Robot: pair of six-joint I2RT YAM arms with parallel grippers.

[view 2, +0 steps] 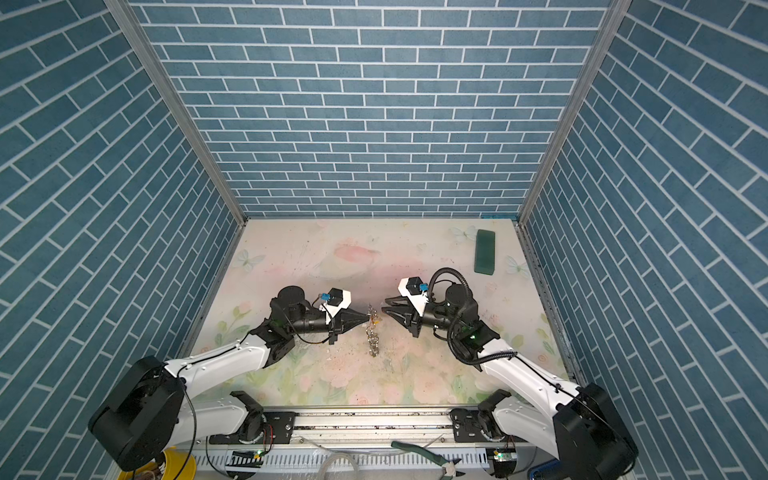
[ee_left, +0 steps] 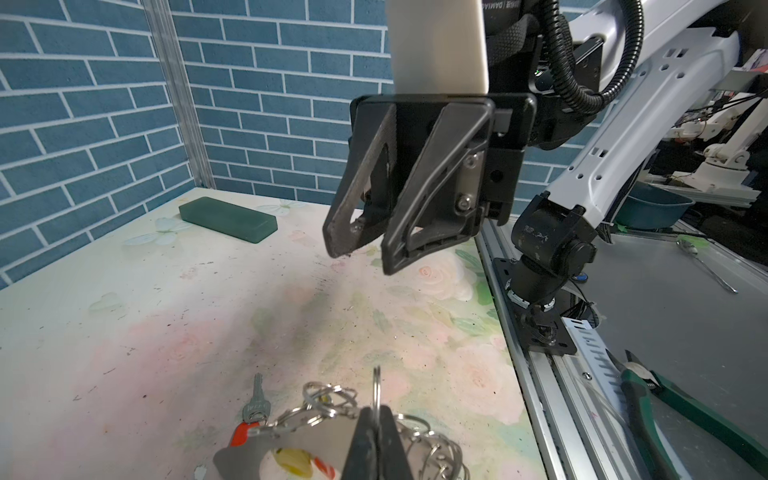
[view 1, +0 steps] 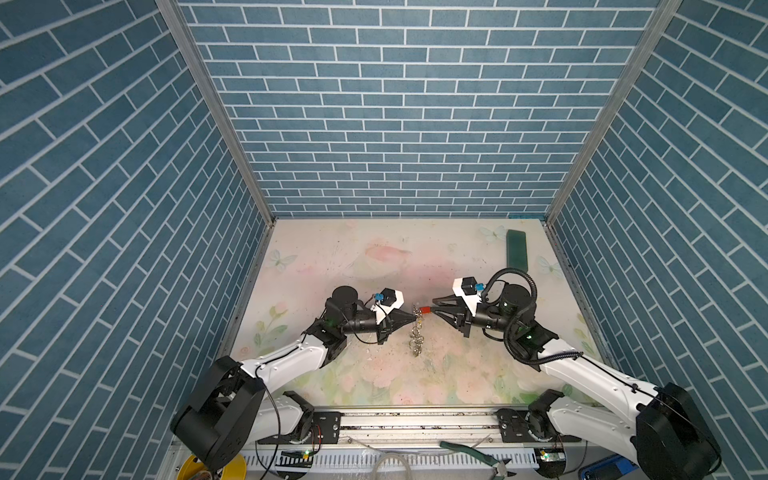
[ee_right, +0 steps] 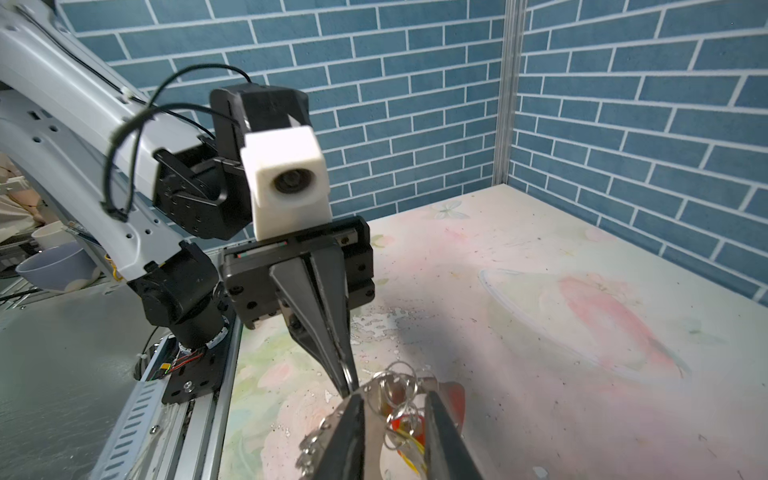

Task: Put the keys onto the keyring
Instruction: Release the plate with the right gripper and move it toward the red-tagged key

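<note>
The keyring is a flat grey band fringed with silver rings, held up off the table. It hangs as a chain of rings in both top views. My left gripper is shut on one upright silver ring at its top edge. A red key with a silver blade lies on the table below the band, and a yellow key shows through the hollow. My right gripper faces the left one, jaws apart, rings just in front of it.
A dark green block lies at the back right of the flowered table. Green-handled pliers rest on the front rail. Blue brick walls close in the back and both sides.
</note>
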